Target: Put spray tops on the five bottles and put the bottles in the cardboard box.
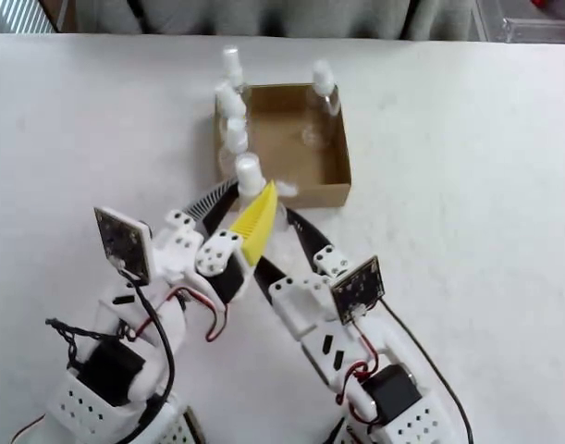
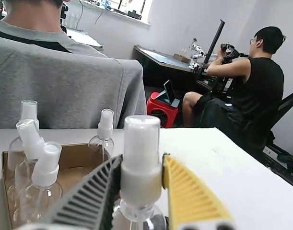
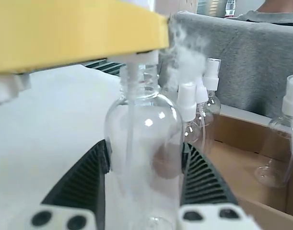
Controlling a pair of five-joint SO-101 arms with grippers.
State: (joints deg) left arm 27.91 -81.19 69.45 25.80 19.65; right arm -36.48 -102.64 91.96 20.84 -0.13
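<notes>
Between both pairs of jaws stands the fifth bottle (image 3: 144, 120), long axis upright. We see the right gripper (image 3: 144, 163) clamped on its clear body, and the left gripper (image 2: 141, 158) clenched higher up on the spray top (image 2: 141, 129), whose tube runs down inside the bottle. We cannot tell whether the top is fully seated. Just beyond both grippers lies the box (image 1: 319, 194), its near wall closest to the bottle; four capped bottles (image 1: 322, 111) stand deeper inside. We judge that the coming move carries the bottle forward over that wall, axis upright. Both arms are equally near; the right one grips the body, so it suits the transfer.
</notes>
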